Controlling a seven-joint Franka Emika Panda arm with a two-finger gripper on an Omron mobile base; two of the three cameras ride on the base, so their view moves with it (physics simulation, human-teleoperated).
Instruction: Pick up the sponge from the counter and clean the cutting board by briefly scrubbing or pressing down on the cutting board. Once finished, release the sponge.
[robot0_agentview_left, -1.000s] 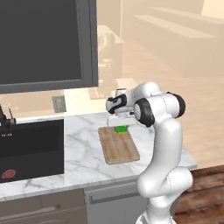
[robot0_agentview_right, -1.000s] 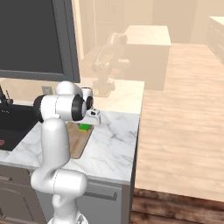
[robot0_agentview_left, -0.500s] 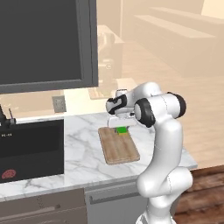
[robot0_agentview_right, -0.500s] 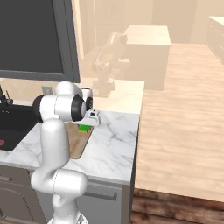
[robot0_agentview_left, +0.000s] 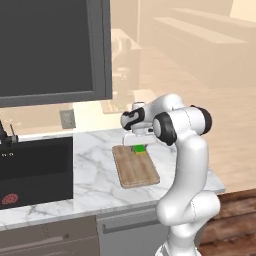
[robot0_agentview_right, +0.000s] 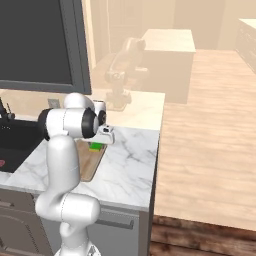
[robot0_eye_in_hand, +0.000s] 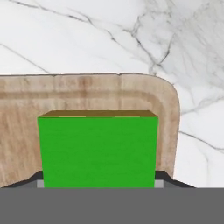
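The green sponge (robot0_eye_in_hand: 97, 148) sits on the far end of the wooden cutting board (robot0_eye_in_hand: 87, 94), near its rounded corner. My gripper (robot0_eye_in_hand: 99, 183) is shut on the sponge, with a dark fingertip at each of its sides. From the left base view the gripper (robot0_agentview_left: 138, 144) hangs low over the board (robot0_agentview_left: 136, 171), with the sponge (robot0_agentview_left: 139, 148) showing under the hand. The right base view shows the sponge (robot0_agentview_right: 95, 146) at the board's (robot0_agentview_right: 89, 165) far end, partly behind the arm. The board lies on the white marble counter (robot0_agentview_left: 95, 165).
A dark sink (robot0_agentview_left: 35, 170) with a faucet (robot0_agentview_left: 7, 135) lies to the left of the board, with a red item (robot0_agentview_left: 7, 199) in it. A dark panel (robot0_agentview_left: 50, 45) hangs above. The counter's right edge (robot0_agentview_right: 152, 165) drops to the wooden floor.
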